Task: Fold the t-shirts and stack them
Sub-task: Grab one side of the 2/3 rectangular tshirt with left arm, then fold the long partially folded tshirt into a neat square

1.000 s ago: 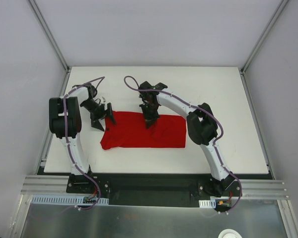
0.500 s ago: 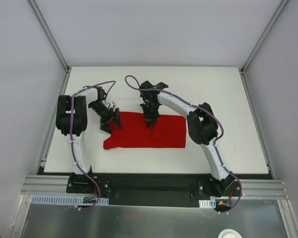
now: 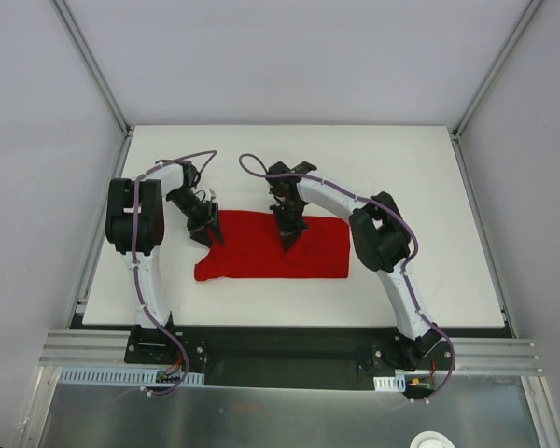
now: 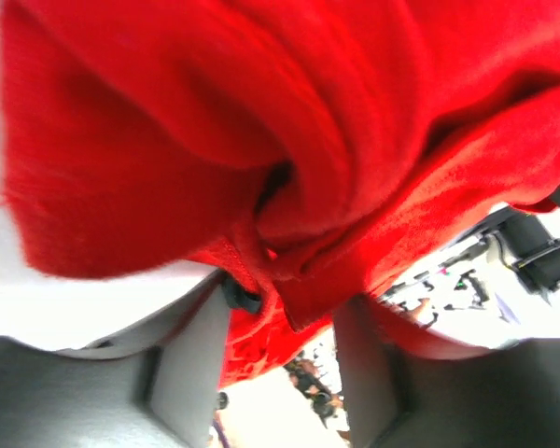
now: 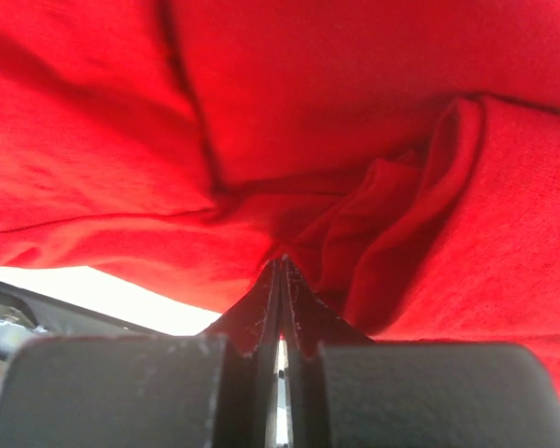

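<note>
Both arms reach forward with elbows bent and wrists pitched down. The left gripper [image 3: 208, 231] has its jaws partly apart, with the shirt [image 3: 261, 257] bunched between them. The right gripper [image 3: 287, 238] pinches the shirt, jaws together.

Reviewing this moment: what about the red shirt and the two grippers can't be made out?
Top view: left gripper and right gripper are small and dark; their own wrists hide the fingertips.
Left wrist view: red t-shirt fills much of the frame, blurred; collar and sleeves unreadable.
Right wrist view: it is cut off by the top, left and right edges; how much sits between the shut fingers is hidden by them.
</note>
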Controlling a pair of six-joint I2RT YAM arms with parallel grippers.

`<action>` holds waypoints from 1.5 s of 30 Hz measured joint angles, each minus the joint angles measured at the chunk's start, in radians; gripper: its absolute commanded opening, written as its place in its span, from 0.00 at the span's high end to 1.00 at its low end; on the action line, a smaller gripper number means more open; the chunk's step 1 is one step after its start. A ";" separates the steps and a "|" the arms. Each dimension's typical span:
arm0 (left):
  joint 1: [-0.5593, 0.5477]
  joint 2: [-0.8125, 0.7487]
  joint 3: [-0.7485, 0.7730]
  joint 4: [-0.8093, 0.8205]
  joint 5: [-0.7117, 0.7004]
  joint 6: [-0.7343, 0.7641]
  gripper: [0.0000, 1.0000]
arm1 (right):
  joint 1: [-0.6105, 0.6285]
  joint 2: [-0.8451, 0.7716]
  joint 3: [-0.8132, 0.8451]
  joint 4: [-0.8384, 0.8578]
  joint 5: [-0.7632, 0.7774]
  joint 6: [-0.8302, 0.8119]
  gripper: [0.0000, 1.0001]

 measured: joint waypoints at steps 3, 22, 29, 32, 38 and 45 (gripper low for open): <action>0.000 0.014 0.008 0.010 -0.016 0.003 0.83 | -0.001 0.000 -0.024 0.003 -0.001 0.000 0.99; -0.021 -0.059 0.166 -0.008 -0.018 -0.031 1.00 | -0.001 0.027 -0.016 0.006 -0.041 0.000 0.99; -0.162 -0.224 0.282 0.033 -0.008 -0.100 1.00 | 0.000 0.044 0.017 0.006 -0.050 0.000 0.99; -0.235 -0.246 0.304 0.035 -0.014 -0.135 1.00 | 0.001 0.045 0.020 0.004 -0.049 0.003 0.99; -0.268 -0.246 0.321 0.027 -0.045 -0.182 1.00 | -0.002 0.045 0.020 0.003 -0.048 0.008 0.99; -0.316 -0.246 0.341 -0.007 -0.093 -0.213 1.00 | -0.002 0.045 0.020 0.003 -0.048 0.015 0.99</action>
